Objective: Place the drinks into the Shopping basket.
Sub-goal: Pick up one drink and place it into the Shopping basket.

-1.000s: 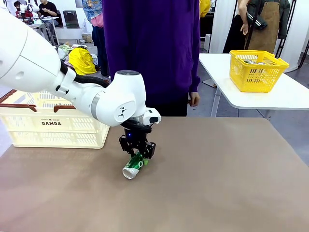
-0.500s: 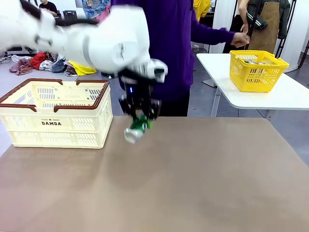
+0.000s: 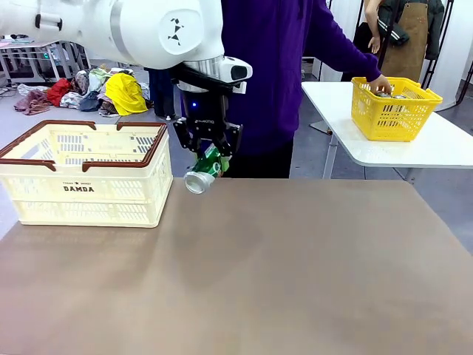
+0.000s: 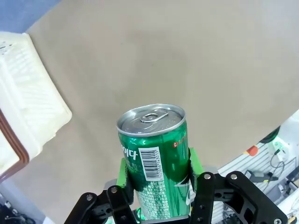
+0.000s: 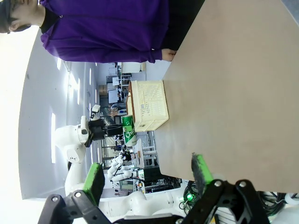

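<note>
Green drink can (image 3: 201, 176) clamped tilted in the left tool (image 3: 210, 154), held above the table (image 3: 310, 281), just beside the Shopping basket (image 3: 44, 203), right tool (image 5: 148, 176) spread apart.

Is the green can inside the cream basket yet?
No, the green can is clamped in the left gripper in the air, off the right-hand end of the Shopping basket, outside its rim.

White side table (image 3: 392, 153) behind brown tabletop (image 3: 295, 281).

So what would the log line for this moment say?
left end effector: shut on green metal can, airborne | right end effector: open
</note>
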`<state>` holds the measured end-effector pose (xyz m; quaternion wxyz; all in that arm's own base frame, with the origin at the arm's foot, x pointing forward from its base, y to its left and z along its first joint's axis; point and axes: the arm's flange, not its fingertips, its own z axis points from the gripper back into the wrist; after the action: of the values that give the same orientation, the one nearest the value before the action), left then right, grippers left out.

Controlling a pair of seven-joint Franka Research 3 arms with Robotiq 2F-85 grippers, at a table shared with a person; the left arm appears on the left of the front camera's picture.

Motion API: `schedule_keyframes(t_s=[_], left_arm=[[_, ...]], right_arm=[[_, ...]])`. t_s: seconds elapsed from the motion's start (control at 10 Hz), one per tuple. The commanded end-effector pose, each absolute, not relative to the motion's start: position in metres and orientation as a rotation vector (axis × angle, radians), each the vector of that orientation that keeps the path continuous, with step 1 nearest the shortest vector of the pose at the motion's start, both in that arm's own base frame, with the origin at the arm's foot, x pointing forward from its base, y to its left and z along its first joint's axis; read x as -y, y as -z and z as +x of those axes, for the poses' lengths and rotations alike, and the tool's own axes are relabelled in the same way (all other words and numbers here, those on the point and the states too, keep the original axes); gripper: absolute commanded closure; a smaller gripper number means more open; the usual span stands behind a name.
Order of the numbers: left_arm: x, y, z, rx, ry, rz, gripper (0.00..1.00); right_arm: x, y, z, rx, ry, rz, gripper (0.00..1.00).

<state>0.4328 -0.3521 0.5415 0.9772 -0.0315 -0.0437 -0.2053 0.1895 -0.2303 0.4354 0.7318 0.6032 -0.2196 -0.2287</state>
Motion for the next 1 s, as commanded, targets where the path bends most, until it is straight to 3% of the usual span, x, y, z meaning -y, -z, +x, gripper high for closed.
schedule_keyframes(t_s=[0.0, 0.3, 0.5, 0.9], left_arm=[[0.35, -0.543, 0.428, 0.106, 0.418, -0.072, 1.0], [0.338, -0.561, 0.447, 0.072, 0.405, -0.001, 1.0], [0.275, -0.618, 0.482, 0.178, 0.212, 0.016, 1.0], [0.13, -0.658, 0.535, 0.206, 0.023, -0.099, 1.0]], right_arm=[[0.231, -0.438, 0.19, 0.503, 0.499, 1.348, 0.0], [0.231, -0.438, 0.19, 0.503, 0.499, 1.348, 0.0], [0.231, -0.438, 0.19, 0.503, 0.499, 1.348, 0.0], [0.231, -0.438, 0.19, 0.503, 0.499, 1.348, 0.0]])
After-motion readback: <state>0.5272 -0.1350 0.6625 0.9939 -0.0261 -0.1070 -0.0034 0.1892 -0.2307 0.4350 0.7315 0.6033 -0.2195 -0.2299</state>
